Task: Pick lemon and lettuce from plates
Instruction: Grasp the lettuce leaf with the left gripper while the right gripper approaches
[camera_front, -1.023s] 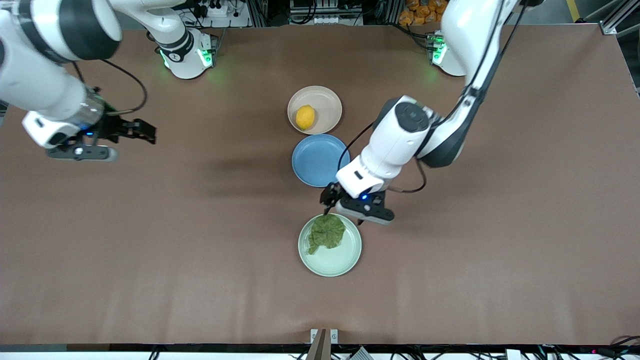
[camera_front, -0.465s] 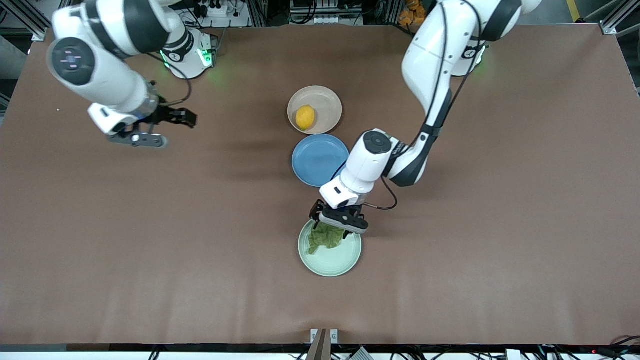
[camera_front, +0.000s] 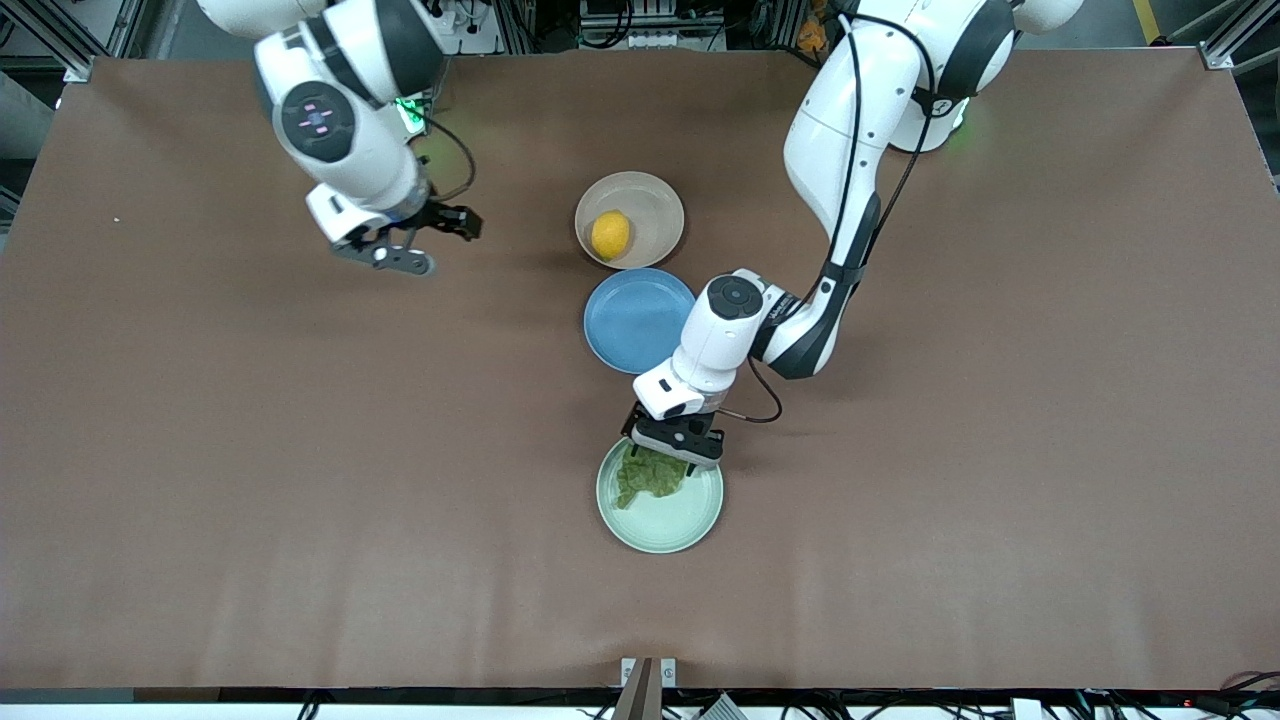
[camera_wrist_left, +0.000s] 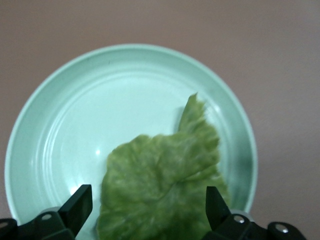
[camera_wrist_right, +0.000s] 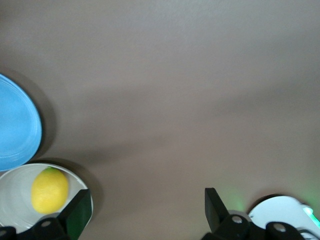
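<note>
1. The lemon (camera_front: 610, 235) lay on the beige-pink plate (camera_front: 655, 205), the plate farthest from the front camera in a row of three down the middle of the brown table (camera_front: 1000, 450).
2. A blue plate (camera_front: 635, 320) sat just nearer the camera, its rim touching or almost touching the beige-pink one; it carried nothing.
3. The lettuce (camera_front: 650, 473) rested in the mint green plate (camera_front: 665, 525), the nearest of the three, on the part of the plate closest to the blue plate.
4. The left gripper (camera_front: 672, 444) hung low over the lettuce, at the plate's rim toward the blue plate. In the left wrist view its fingers (camera_wrist_left: 77, 206) stood spread wide on either side of the leaf (camera_wrist_left: 162, 187), released and gripping nothing; I could not tell whether the tips touched the leaf.
5. The right gripper (camera_front: 425, 240) was up over bare table, toward the right arm's end from the beige-pink plate. Its fingers (camera_wrist_right: 80, 210) stood apart in the right wrist view, holding nothing, with the lemon (camera_wrist_right: 50, 190) showing beside them.
</note>
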